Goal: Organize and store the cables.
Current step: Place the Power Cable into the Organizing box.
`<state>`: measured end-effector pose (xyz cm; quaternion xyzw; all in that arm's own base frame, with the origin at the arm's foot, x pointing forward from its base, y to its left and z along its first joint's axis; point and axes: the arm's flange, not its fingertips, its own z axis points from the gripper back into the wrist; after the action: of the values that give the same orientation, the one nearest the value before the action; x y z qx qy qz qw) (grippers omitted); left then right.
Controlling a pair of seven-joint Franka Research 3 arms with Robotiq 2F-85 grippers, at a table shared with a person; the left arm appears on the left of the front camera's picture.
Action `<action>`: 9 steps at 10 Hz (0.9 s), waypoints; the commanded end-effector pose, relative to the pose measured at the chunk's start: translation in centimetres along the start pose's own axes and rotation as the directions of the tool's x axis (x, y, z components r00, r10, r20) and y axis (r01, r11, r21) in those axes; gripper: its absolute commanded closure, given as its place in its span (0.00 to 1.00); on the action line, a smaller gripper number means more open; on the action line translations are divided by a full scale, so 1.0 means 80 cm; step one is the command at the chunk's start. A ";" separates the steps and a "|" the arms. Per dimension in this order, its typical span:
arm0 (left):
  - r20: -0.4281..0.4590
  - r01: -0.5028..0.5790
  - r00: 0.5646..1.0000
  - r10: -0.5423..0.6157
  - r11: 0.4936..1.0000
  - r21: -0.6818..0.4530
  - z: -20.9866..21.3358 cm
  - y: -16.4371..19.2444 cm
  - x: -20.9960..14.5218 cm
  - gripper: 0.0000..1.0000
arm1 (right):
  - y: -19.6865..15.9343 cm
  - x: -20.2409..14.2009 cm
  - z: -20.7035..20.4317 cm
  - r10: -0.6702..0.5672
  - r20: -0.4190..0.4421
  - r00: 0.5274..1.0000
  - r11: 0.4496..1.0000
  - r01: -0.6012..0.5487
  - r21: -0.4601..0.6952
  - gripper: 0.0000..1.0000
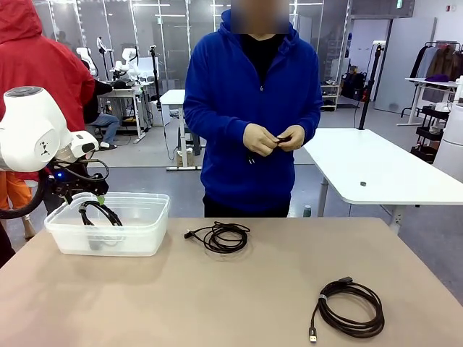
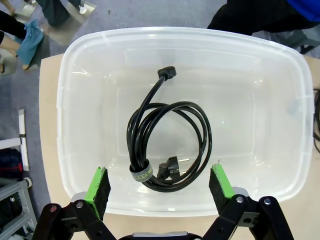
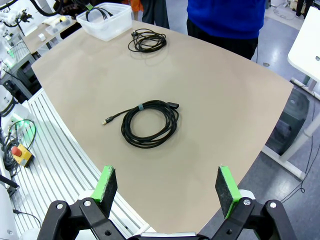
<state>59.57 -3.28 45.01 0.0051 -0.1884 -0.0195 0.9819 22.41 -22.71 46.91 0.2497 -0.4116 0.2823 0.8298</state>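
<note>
Four cables on my count, one of them stored.

Front view: the left gripper (image 1: 85, 202) hangs over the bin (image 1: 145, 230) at the left end of the table (image 1: 181, 303). The stored cable (image 1: 101, 215) lies inside the bin. The middle coil (image 1: 221, 236) sits on the table near the bin's right side. The near coil (image 1: 349, 307) is well apart, toward my right arm. The person's hands (image 1: 264, 139) work a fourth cable (image 1: 283, 137) at chest height, off the table. Risk: if I reach for the middle coil just as that cable gets handed over, arm and hands could meet.

Left wrist view: the left jaws stand wide open and hold nothing. They are straight above the stored cable, which is strapped, its loop standing up off the bin floor. Risk: if I descend here, the pads (image 2: 98, 185) could snag the loop, or clip the rim and drag the light bin.

Right wrist view: the right gripper (image 3: 167, 187) is spread wide and empty, off the table edge. The near coil lies ahead of it, strapped, with one small plug end sticking out loose. Risk: pinching a single strand lets the coil sag and trail. A thin cord on a flat top may also slip the pads. I can't make out a strap on the middle coil, so I judge it likelier to spill on lift.
</note>
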 end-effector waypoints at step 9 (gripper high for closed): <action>0.007 0.219 0.972 -0.236 0.892 -0.396 0.087 0.086 -0.102 0.00 | 0.000 -0.001 0.000 0.016 0.010 1.000 1.000 -0.016 0.005 0.00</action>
<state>51.08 1.69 48.27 -0.1480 -0.1663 -0.1521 0.9630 22.42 -22.70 46.89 0.2502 -0.4112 0.2823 0.8299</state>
